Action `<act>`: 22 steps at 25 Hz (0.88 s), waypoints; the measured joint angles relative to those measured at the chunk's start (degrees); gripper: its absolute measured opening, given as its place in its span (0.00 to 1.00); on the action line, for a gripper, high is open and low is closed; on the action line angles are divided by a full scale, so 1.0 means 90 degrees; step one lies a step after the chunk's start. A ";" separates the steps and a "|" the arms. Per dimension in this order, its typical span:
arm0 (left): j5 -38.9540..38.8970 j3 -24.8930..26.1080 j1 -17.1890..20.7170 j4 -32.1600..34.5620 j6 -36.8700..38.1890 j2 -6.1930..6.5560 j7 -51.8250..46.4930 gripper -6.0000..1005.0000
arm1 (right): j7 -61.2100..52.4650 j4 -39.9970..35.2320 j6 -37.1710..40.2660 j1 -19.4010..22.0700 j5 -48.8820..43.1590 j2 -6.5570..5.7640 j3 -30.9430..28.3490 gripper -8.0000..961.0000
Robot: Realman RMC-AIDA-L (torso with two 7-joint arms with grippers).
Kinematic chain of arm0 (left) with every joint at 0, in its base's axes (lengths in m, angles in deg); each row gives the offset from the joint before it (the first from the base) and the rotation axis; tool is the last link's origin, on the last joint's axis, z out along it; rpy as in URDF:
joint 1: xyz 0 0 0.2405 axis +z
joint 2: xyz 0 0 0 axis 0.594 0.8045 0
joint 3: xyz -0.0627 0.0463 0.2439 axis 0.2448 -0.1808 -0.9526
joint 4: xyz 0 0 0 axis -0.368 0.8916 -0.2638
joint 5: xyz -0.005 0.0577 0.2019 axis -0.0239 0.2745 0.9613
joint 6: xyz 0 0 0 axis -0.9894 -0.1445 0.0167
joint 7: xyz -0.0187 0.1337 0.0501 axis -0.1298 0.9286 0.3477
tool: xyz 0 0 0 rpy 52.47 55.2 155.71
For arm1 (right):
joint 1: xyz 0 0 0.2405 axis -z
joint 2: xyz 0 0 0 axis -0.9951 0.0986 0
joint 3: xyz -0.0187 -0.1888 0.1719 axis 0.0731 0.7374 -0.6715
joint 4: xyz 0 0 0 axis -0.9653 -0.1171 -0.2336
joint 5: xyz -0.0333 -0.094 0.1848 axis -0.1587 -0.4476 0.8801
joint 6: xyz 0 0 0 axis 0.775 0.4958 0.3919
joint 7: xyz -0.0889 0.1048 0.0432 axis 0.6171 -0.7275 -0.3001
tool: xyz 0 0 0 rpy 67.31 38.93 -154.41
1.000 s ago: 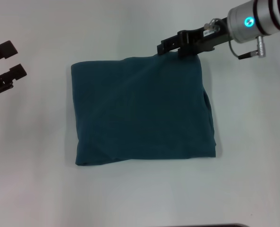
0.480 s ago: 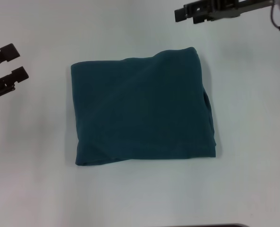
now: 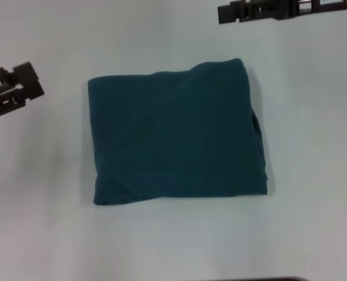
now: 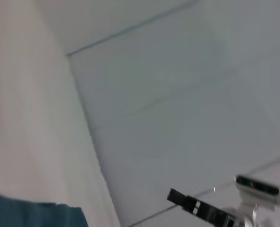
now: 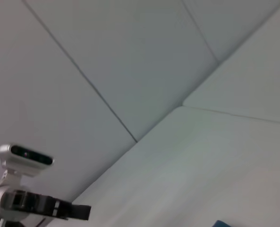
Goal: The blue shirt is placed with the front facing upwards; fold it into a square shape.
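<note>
Jaws on both arms hold nothing, though whether either pair stands open or closed cannot be told from these views. The shirt [image 3: 176, 134] lies folded into a rough square near the middle of the white bench [image 3: 313, 234], plain teal side up with no lettering showing; its far right corner rises slightly, and layered fold edges show along its right side. A soft crease runs near its left bottom corner. The right gripper [image 3: 232, 12] hangs at the far edge of the head view, beyond the shirt's far right corner and apart from the cloth. The left gripper [image 3: 12, 91] sits off to the left of the shirt, well apart from it, near the view's left edge. In the left wrist view a corner of the shirt [image 4: 36, 215] shows low in the picture, with the other arm farther off; the right wrist view catches only a sliver of teal cloth [image 5: 222, 223].
</note>
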 joint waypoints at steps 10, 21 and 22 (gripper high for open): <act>0.0057 -0.0474 0.0136 -0.0001 -0.0028 -0.0042 0.0848 0.73 | 0.0442 -0.0002 0.0122 0.0077 -0.0039 0.0081 -0.0010 0.81; 0.0142 -0.1332 0.0086 0.0124 -0.0709 -0.0243 -0.0522 0.73 | 0.0268 -0.0029 0.0269 0.0184 -0.0022 0.0018 -0.0012 0.81; 0.0149 -0.1333 0.0115 0.0117 -0.0861 -0.0336 -0.0694 0.73 | 0.0234 -0.0043 0.0270 0.0207 -0.0012 0.0011 -0.0022 0.81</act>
